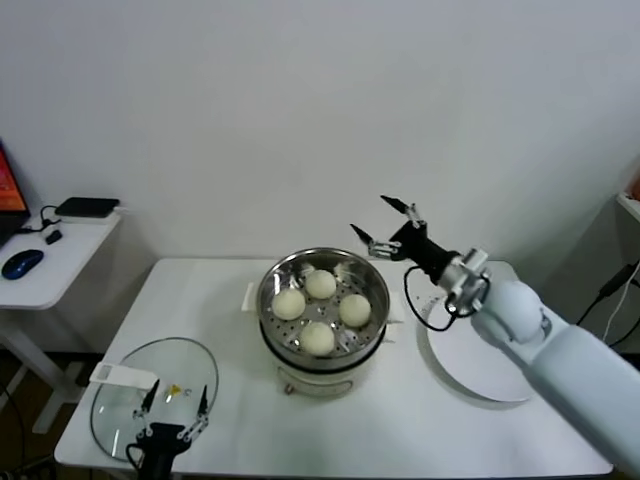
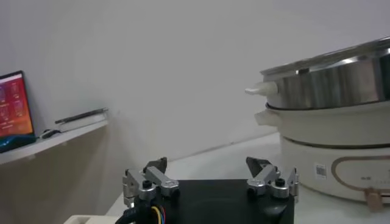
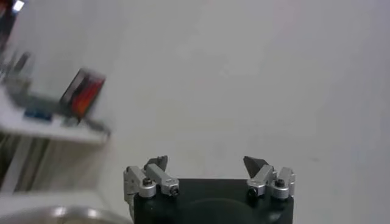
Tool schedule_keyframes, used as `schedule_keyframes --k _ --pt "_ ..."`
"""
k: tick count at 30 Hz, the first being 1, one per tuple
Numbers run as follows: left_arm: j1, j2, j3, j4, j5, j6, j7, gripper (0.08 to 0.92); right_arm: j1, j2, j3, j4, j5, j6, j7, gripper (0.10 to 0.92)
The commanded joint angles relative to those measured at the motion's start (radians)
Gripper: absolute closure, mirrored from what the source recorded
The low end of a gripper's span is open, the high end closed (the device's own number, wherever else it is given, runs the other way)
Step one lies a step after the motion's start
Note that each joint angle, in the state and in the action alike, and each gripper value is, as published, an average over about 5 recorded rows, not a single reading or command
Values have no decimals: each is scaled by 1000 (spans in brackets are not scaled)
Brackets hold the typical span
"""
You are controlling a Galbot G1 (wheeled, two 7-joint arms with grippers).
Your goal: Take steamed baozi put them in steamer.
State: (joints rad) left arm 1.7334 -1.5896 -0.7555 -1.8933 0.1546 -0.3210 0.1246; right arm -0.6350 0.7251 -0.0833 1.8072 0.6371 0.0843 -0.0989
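There are 4 buns (image 1: 320, 311) sitting in 1 steamer (image 1: 372, 322) on 1 white table (image 1: 200, 300). Beside it lie 1 glass lid (image 1: 125, 390) and 1 white plate (image 1: 480, 372). I count 2 grippers: the left gripper (image 1: 176, 403) and the right gripper (image 1: 383, 221). Off to the side stands 1 small desk (image 1: 60, 262) with 1 blue mouse (image 1: 21, 263) and 1 flat black box (image 1: 86, 207).

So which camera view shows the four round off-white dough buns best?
The head view: all four round off-white dough buns lie visible inside the shiny steel steamer basket. The left wrist view shows only the basket's outer wall; the right wrist view shows no buns.
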Motion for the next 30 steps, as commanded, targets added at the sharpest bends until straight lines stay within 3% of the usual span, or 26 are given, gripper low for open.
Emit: schedule_keyframes --k 1,11,30 --pt "11 2 0 2 4 -6 -2 177 -1064 328 692 127 -101 327 28 203" --pt "33 7 0 4 0 -23 -11 177 -1155 472 657 127 -115 399 21 203" --pt "32 3 2 -14 1 -15 -10 177 -1138 508 638 124 -160 407 29 203"
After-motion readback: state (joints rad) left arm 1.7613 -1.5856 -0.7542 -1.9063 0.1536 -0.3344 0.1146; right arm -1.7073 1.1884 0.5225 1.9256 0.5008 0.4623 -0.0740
